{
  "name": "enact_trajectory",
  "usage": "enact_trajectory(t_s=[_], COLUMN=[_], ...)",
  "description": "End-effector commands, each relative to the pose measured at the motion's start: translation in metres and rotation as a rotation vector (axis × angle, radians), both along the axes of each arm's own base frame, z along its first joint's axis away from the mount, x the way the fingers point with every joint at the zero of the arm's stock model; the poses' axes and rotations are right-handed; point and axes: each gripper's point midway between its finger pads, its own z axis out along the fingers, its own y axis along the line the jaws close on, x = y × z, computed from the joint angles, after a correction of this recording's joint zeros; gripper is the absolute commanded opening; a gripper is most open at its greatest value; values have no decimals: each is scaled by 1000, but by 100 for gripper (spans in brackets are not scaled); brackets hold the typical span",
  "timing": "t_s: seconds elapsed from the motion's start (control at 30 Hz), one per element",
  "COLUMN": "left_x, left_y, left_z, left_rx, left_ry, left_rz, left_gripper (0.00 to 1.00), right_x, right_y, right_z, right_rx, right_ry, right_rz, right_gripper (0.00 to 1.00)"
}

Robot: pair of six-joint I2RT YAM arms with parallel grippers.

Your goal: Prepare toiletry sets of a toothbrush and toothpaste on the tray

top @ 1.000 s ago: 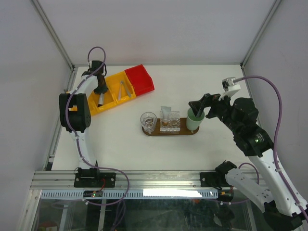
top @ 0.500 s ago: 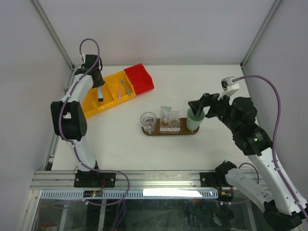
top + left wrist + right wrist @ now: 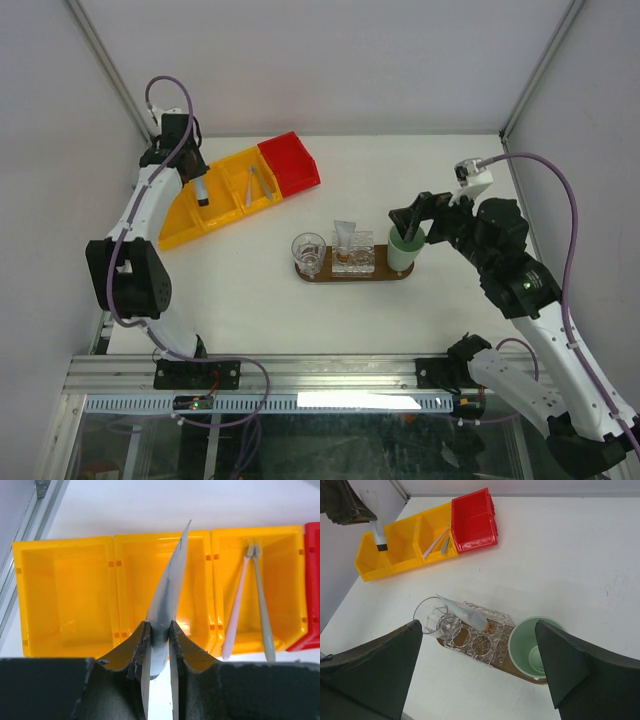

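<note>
My left gripper [image 3: 159,635] is shut on a pale grey-blue toothpaste tube [image 3: 170,590] and holds it above the yellow bins [image 3: 65,595]; the top view shows the gripper [image 3: 197,178] with the tube [image 3: 202,190] hanging cap down. Two toothbrushes [image 3: 240,605] lie in the right yellow compartment. The brown tray [image 3: 352,274] carries a clear holder [image 3: 353,255] with another tube [image 3: 465,612] leaning in it. My right gripper [image 3: 477,670] is open and empty above the tray [image 3: 520,674].
A clear glass [image 3: 431,616] stands at the tray's left end and a mint-green cup [image 3: 536,645] at its right end. A red bin [image 3: 290,165] adjoins the yellow bins [image 3: 180,225]. Frame posts and walls close off the back corners.
My left gripper has risen out of the yellow bin with the tube and drawn back toward the far left corner. My right gripper has hardly moved.
</note>
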Motion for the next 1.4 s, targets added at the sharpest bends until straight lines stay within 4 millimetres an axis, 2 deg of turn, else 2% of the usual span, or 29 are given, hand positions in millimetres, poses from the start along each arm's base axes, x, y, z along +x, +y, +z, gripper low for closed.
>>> enact_trajectory(t_s=[0.0,0.13,0.17,0.2,0.37,0.6,0.83,0.97,1.17,1.37], left_x=[-4,-20,-24,-34,-77,-155,-217,-240,-264,-279], left_y=[-14,-49,-59,-69,-125,-173,-212,-239,-277,-303], left_z=[83,118,121,138,173,175,177,173,158,141], left_rx=[-67,-158,-184,-211,-377,-572,-761,-829,-860,-823], left_ry=[-248,-348,-359,-405,-504,-518,-510,-484,-426,-371], left_rz=[-50,-186,-224,-277,-576,-870,-1058,-1143,-1267,-1383], left_gripper=[0,0,0,0,0,0,0,0,0,0], right_x=[1,-2,-4,-6,-13,-21,-33,-36,-43,-63], right_y=[3,0,0,2,16,51,86,99,116,125], right_z=[13,18,19,23,26,28,41,44,44,42], right_rx=[30,18,19,23,70,179,324,366,355,314], right_ry=[-40,-37,-36,-39,-7,69,138,170,213,255], right_rz=[10,6,11,22,98,255,445,517,650,843], right_gripper=[100,100,100,100,100,99,94,93,90,84])
